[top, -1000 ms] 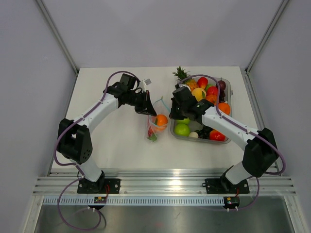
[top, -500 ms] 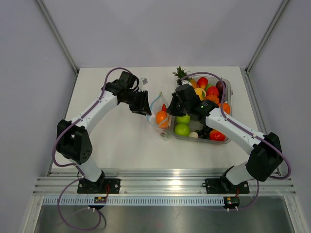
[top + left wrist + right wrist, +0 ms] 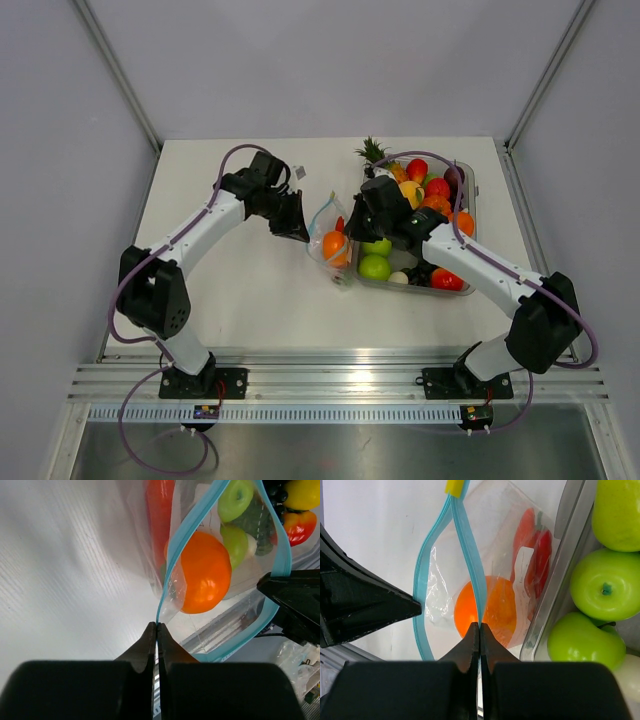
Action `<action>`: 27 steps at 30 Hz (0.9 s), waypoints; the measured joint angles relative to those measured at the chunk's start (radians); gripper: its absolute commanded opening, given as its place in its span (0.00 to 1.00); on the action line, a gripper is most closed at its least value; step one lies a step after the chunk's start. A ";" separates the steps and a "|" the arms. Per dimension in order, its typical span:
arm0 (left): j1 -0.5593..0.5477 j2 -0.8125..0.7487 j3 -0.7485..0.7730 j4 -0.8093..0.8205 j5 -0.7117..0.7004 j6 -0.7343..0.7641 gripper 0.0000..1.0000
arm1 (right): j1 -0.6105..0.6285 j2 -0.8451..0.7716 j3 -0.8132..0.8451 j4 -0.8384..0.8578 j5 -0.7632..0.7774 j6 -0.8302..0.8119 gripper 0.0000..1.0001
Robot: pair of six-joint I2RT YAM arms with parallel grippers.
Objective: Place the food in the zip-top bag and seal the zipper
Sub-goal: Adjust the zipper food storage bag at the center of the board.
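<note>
- between my two hands sits the zip-top bag (image 3: 322,218), pulled out sideways over the white table (image 3: 250,300).
- my left gripper (image 3: 303,234) is pinched fully shut on the zipper (image 3: 172,562); in the left wrist view the light-blue strip runs straight down into my closed fingertips (image 3: 150,635).
- my right gripper (image 3: 352,228) is clamped shut too, and its tips (image 3: 479,627) bite the opposite side of the same blue strip (image 3: 471,565).
- the bag's mouth stands open: the two blue lips bow apart into a loop between my hands, and a small yellow tab (image 3: 456,486) sits at the end farthest from my right fingertips.
- the pointed black tip of my left hand (image 3: 395,607) touches the outer lip, off to the left of my right fingertips.
- the food is inside the bag: the round orange piece (image 3: 205,575) lies just ahead of my left fingertips, and in the right wrist view it (image 3: 500,610) sits right behind the strip i hold.
- the red chili pepper (image 3: 540,550) lies deeper in the pouch, ahead and to the right of my right fingertips, against the bag's wall.
- the clear tray (image 3: 565,550) is just to the right of my right hand, touching or almost touching the bag; i cannot tell which.
- green apples (image 3: 607,590) lie in that tray, right beside its wall.
</note>
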 measured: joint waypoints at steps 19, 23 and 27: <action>-0.072 0.008 0.040 -0.187 -0.462 0.012 0.00 | 0.017 0.011 -0.016 -0.019 -0.010 -0.007 0.00; -0.116 0.060 0.077 -0.251 -0.481 0.014 0.00 | 0.048 0.127 0.003 -0.081 0.004 -0.013 0.00; -0.147 0.036 0.301 -0.302 -0.449 0.023 0.00 | 0.111 0.114 0.114 -0.158 0.043 -0.030 0.00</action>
